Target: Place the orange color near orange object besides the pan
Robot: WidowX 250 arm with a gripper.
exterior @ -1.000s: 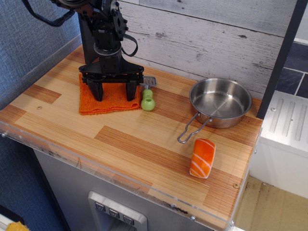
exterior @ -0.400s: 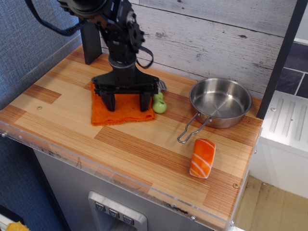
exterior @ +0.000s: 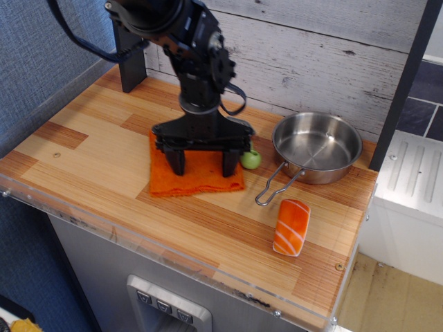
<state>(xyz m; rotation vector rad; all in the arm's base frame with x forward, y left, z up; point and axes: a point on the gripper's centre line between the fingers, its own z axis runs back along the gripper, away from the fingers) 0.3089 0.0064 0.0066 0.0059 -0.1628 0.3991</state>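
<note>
One arm stands over the middle of the wooden desk (exterior: pixel 83 166), its gripper (exterior: pixel 202 160) pointing straight down onto the orange cloth (exterior: pixel 197 178). The jaws are spread wide apart, and both fingertips (exterior: pixel 178 164) press on the cloth's top surface, one near its left part and one near its right. The cloth lies flat on the desk, roughly midway between the back edge and the front edge, a little left of the pan's handle and apart from it.

A small green toy (exterior: pixel 250 160) sits just beside the cloth's right edge, close to the right fingertip, between the cloth and the pan.

The steel pan (exterior: pixel 318 146) rests near the back right corner of the desk, its wire handle reaching toward the front edge. The orange-and-white striped sushi piece (exterior: pixel 291 227) lies just in front of the handle's end, near the right edge, well apart from the cloth.
</note>
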